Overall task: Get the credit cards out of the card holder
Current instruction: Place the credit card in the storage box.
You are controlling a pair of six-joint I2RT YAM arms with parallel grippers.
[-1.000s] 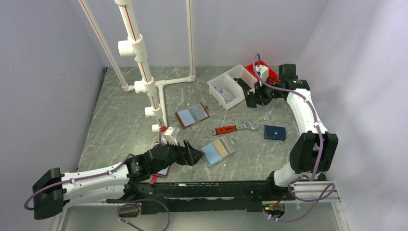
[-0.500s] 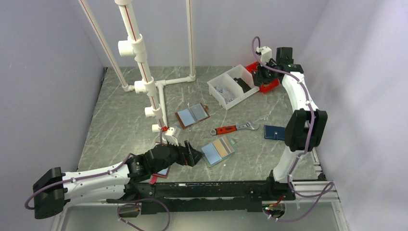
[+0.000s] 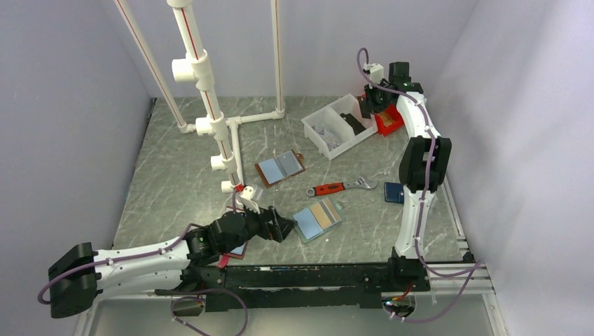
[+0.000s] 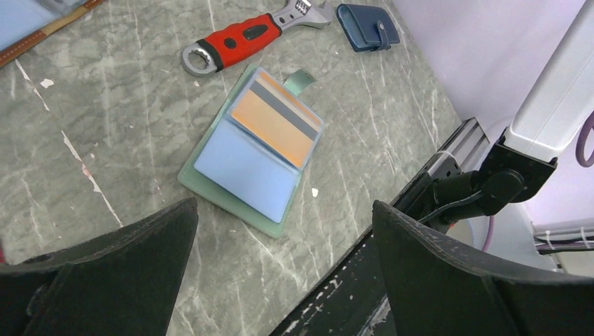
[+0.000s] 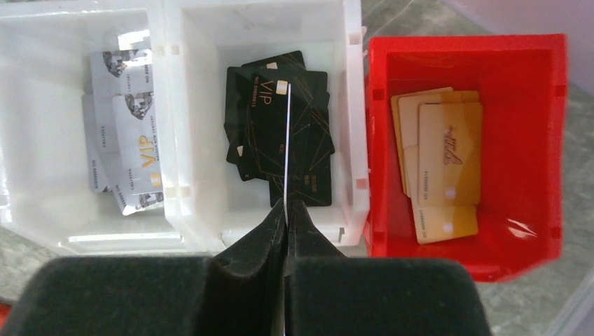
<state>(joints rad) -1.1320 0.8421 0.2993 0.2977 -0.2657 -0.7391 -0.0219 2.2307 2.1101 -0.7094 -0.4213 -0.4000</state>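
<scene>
Marbled tabletop (image 3: 182, 182): red-handled wrench (image 3: 341, 187) between brown-edged folder (image 3: 280, 167) and navy wallet (image 4: 367, 26); white two-compartment bin (image 5: 171, 105) just beside red bin (image 5: 522, 140).

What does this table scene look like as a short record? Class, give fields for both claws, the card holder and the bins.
left claw: open, empty, near the card holder, not touching
right claw: shut on a thin card seen edge-on, over the black cards
card holder: lying open on the table, tan card in one panel
white bin: silver cards in one compartment, black cards in the other
red bin: gold cards
</scene>
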